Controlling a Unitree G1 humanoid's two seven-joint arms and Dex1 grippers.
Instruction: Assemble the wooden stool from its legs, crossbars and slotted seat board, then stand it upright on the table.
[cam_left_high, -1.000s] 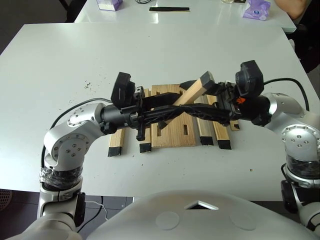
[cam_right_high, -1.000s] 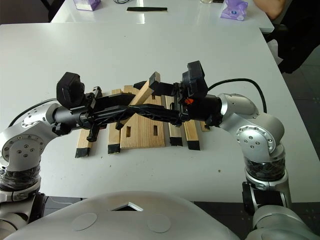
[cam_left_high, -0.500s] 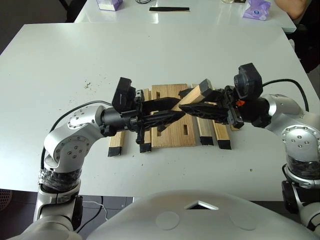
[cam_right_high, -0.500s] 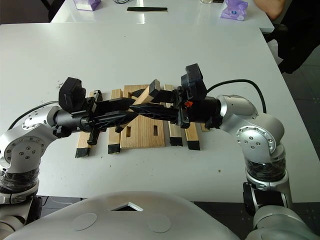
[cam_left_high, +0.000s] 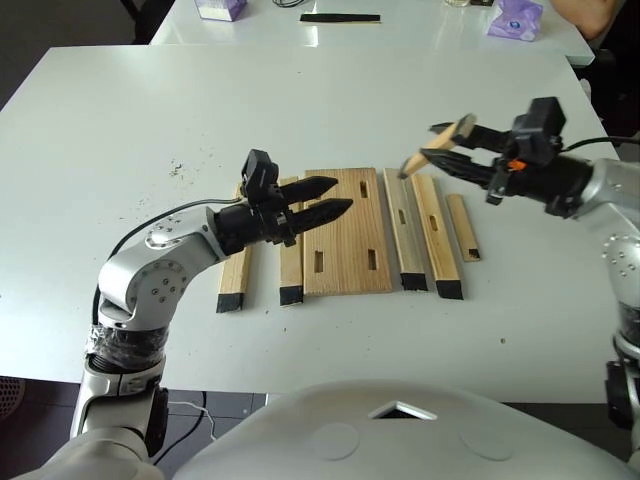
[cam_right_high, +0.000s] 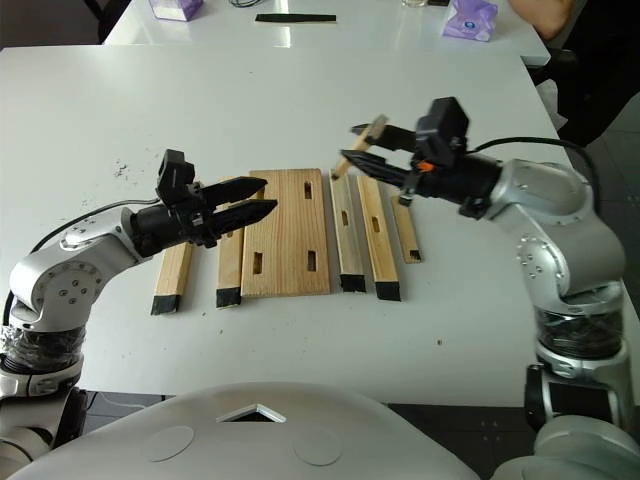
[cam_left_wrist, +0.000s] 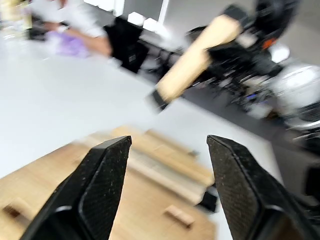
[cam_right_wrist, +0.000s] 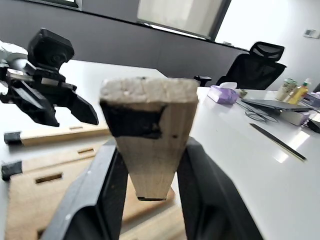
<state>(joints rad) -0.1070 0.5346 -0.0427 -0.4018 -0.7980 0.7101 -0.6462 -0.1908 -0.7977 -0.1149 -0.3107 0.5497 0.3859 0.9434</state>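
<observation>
A: Nearest stuff?
B: Board (cam_left_high: 345, 232) flat on the table (cam_left_high: 120, 120), slots showing. Left sticks (cam_left_high: 291, 250), two, just beside it. Right sticks (cam_left_high: 438, 235), three, just beside it on the other side, the outer one shorter. All lie flat. Black tips on most.
A: Left gripper?
B: Left gripper (cam_left_high: 340, 194) hovers over the board's far left part. Fingers spread wide, holding nothing.
A: Right one?
B: Right gripper (cam_left_high: 432, 145) is farther back, raised off the table above the right sticks' far ends. Clamped on a crossbar (cam_right_wrist: 147, 130). Crossbar is tilted, black band at one end, touching no other part.
A: Stool?
B: Not assembled, parts all separate.
</observation>
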